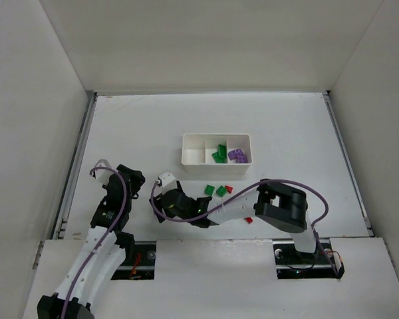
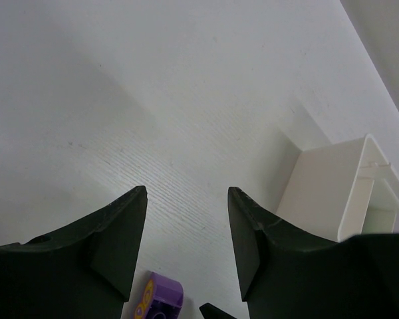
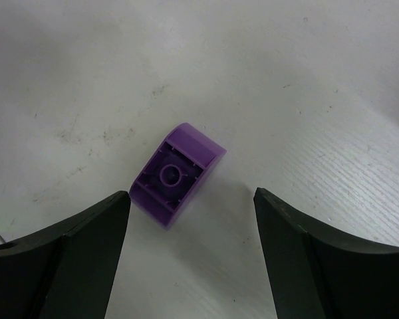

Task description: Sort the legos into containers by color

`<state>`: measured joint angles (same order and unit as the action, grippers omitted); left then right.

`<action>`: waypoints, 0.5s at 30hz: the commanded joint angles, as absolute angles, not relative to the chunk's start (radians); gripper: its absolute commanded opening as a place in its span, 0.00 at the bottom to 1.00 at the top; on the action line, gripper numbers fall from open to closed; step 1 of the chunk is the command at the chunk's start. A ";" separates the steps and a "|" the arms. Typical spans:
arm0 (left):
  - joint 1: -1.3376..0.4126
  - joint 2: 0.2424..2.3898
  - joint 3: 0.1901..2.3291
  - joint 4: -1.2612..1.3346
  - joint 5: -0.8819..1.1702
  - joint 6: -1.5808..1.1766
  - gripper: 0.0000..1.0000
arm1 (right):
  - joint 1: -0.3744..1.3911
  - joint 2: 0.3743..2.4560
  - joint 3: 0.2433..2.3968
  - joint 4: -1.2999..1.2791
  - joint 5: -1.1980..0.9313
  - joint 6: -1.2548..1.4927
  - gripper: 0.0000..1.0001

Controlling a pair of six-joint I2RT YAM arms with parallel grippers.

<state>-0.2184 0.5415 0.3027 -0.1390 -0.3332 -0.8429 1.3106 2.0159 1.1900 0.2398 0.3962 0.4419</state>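
A purple lego [image 3: 178, 173] lies upside down on the table just ahead of my right gripper [image 3: 191, 199], which is open and empty above it. My right arm reaches left across the near table, with the gripper [image 1: 161, 199] covering this brick in the top view. The same purple lego [image 2: 159, 299] shows at the bottom edge of the left wrist view. My left gripper [image 2: 186, 193] is open and empty, close by on the left [image 1: 134, 181]. The white three-compartment tray [image 1: 194, 141] holds green legos [image 1: 219, 153] in the middle and purple legos [image 1: 239, 155] on the right.
Two green legos [image 1: 215, 191] and a red lego [image 1: 229, 189] lie loose below the tray. Another red lego [image 1: 249, 220] lies beside my right arm. The tray's end wall [image 2: 332, 193] shows at the right of the left wrist view. White walls enclose the table.
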 commanded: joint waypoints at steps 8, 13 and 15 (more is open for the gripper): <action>-0.211 0.515 0.310 -0.112 -0.321 -0.828 0.49 | 1.323 2.085 1.269 0.252 0.362 0.560 0.77; -0.216 0.518 0.308 -0.110 -0.321 -0.828 0.49 | 1.323 2.118 1.296 0.241 0.397 0.546 0.66; -0.214 0.506 0.308 -0.113 -0.321 -0.828 0.49 | 1.323 2.125 1.295 0.230 0.443 0.540 0.51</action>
<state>-0.2157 0.5255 0.3027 -0.1394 -0.3214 -0.8387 1.3109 2.0995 1.2682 0.2436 0.3885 0.5297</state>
